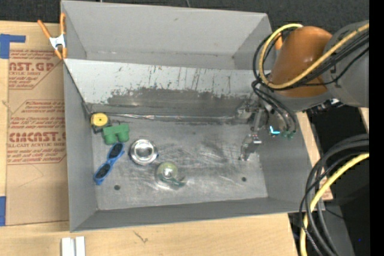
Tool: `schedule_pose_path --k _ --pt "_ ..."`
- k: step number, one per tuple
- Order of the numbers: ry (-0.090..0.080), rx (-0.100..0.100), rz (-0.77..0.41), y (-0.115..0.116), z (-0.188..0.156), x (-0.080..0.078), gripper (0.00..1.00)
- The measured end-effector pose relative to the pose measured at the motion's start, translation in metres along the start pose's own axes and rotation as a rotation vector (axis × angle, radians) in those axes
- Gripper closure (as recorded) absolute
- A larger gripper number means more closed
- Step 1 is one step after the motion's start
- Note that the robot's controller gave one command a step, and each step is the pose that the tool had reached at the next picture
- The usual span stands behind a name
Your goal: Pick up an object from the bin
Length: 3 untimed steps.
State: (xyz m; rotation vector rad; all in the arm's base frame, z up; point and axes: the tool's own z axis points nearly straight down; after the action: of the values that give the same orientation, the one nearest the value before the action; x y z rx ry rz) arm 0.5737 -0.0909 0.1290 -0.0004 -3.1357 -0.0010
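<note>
My gripper hangs at the right side of the bin, close to the right wall, fingers pointing down over bare floor with nothing between them. The fingers look close together. The nearest loose thing is a clear round piece with a greenish core, well to the left near the front. Beside it lies a shiny silver round cup.
At the bin's left side lie a blue elongated toy, a green block and a small yellow disc. The arm's orange cover and yellow cables sit over the bin's right rim.
</note>
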Motion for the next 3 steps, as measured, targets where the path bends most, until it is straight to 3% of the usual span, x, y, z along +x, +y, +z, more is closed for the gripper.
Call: schedule_pose_path --k 1,2,3 --pt "0.001 -0.001 -0.158 0.032 0.015 0.088 0.0" --pt "-0.009 -0.002 0.214 0.071 -0.041 0.092 0.0" --pt "-0.002 -0.001 -0.052 0.156 0.042 0.073 0.0"
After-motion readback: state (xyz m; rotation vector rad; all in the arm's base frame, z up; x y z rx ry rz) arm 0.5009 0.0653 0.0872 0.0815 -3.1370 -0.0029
